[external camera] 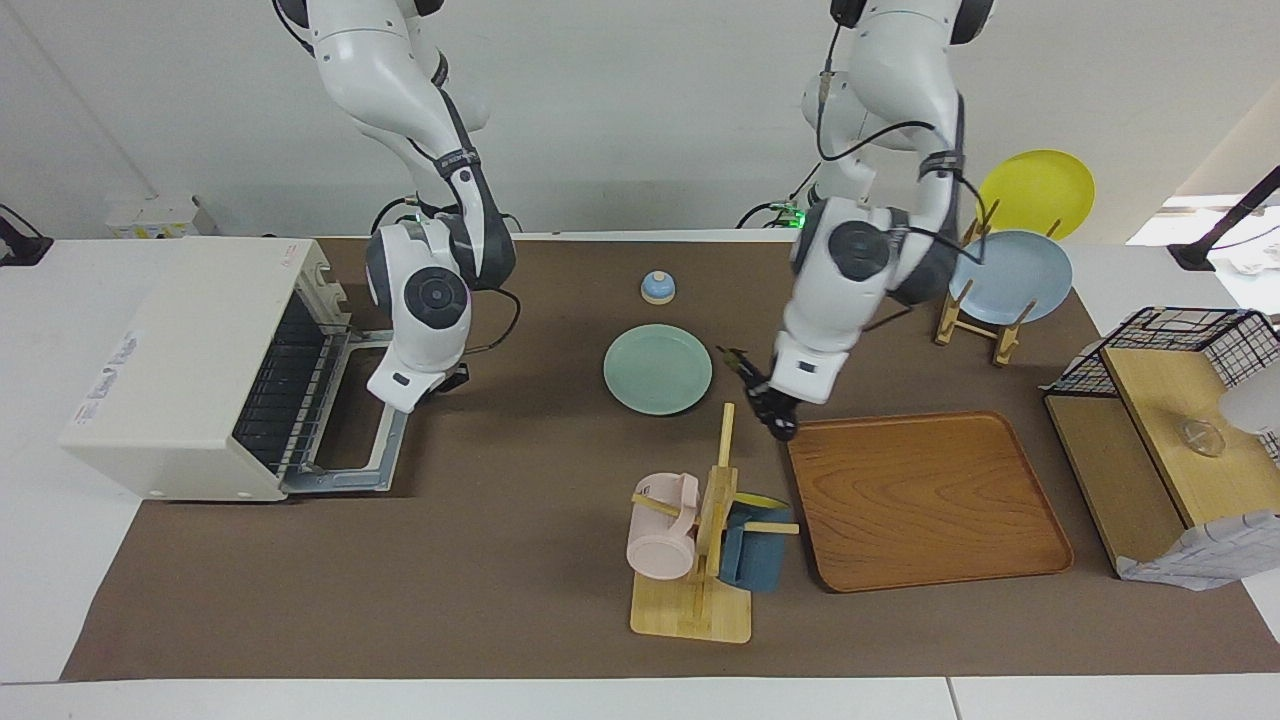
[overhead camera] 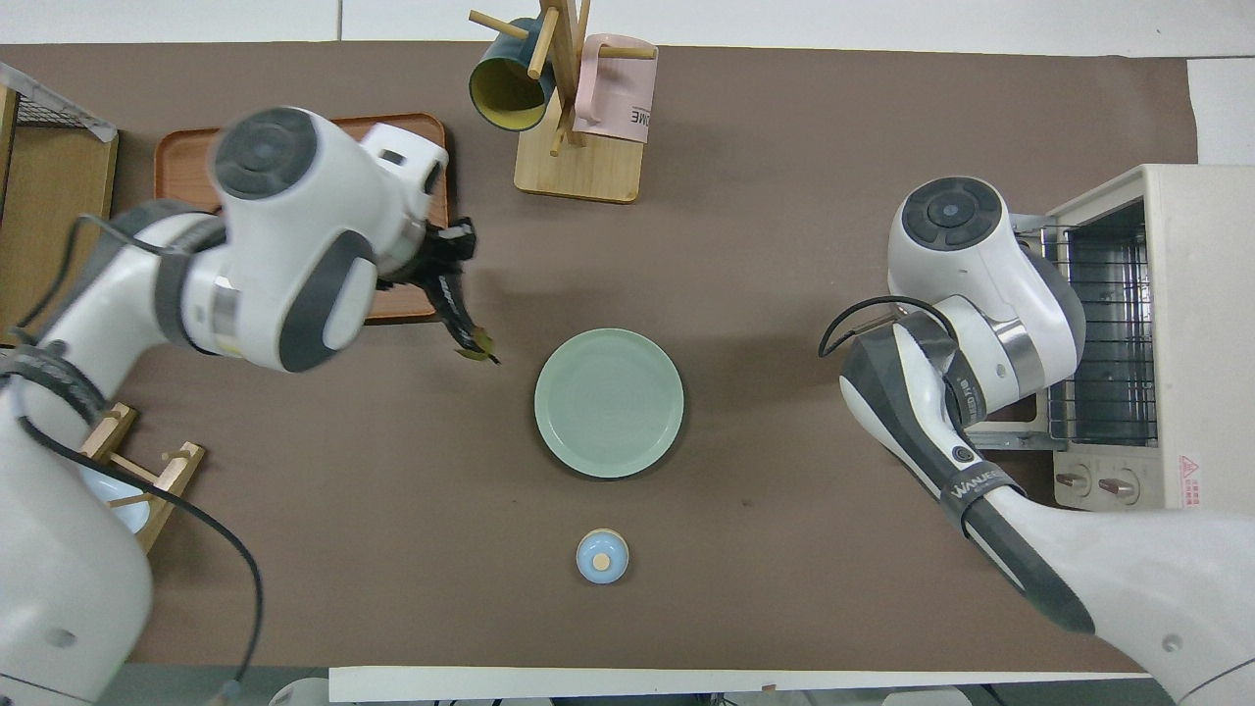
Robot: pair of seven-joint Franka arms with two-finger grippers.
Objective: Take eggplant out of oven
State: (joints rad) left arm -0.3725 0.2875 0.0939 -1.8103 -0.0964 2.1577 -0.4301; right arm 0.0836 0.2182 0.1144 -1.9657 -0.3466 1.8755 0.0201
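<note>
The eggplant (external camera: 745, 368) is dark and slender, with its stem end pointing toward the green plate. My left gripper (external camera: 768, 398) is shut on it and holds it in the air over the table, between the plate and the corner of the wooden tray. The overhead view shows the eggplant (overhead camera: 463, 322) hanging from the left gripper (overhead camera: 443, 260). The cream-white oven (external camera: 200, 370) stands at the right arm's end of the table with its door (external camera: 360, 440) folded down and its wire rack (overhead camera: 1098, 324) bare. My right gripper (external camera: 448, 382) hangs over the open door.
A green plate (external camera: 657, 368) lies mid-table, with a small blue bell (external camera: 657, 288) nearer the robots. The wooden tray (external camera: 925, 500) and a mug tree (external camera: 700, 540) with two mugs lie farther out. A plate rack (external camera: 1010, 275) and a wooden shelf (external camera: 1170, 450) stand at the left arm's end.
</note>
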